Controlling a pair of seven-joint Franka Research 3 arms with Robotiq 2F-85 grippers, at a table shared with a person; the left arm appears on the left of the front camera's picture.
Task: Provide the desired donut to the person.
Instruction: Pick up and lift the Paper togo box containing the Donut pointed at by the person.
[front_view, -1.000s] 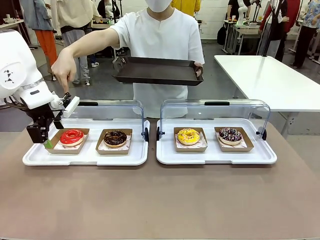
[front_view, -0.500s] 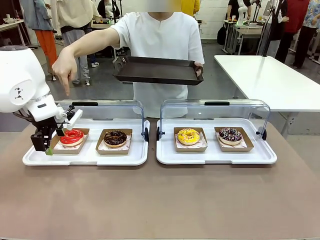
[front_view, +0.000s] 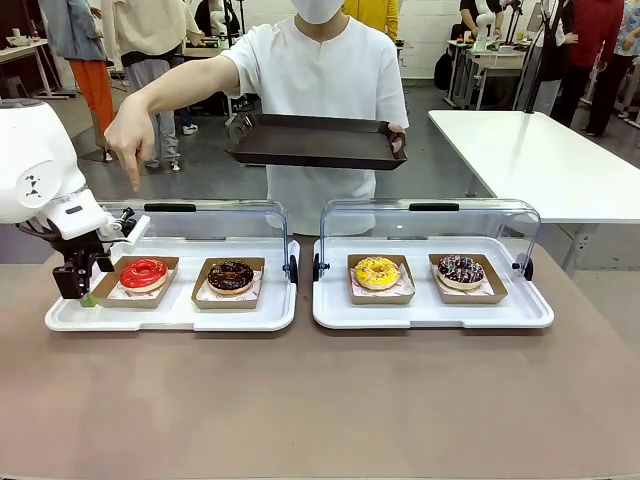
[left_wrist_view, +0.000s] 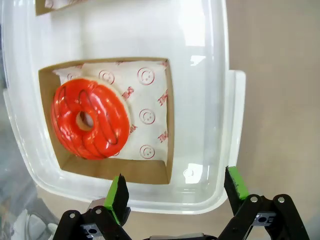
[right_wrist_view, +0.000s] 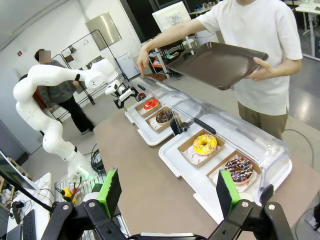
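The red donut (front_view: 144, 272) sits in its paper box (left_wrist_view: 169, 125) at the left end of the left white tray (front_view: 170, 318) on the desk (front_view: 320, 400). A chocolate donut (front_view: 231, 275) lies just right of it, and the clear lid (front_view: 210, 215) stands open behind. The left claw (left_wrist_view: 177, 189) hangs at the tray's left edge, just beside the box, fingers wide apart and empty. The person (front_view: 320, 80) at the far side points a hand (front_view: 127, 140) down above the red donut and holds a dark tray (front_view: 315, 142) in the other. The right claw (right_wrist_view: 169, 195) is spread apart too, empty.
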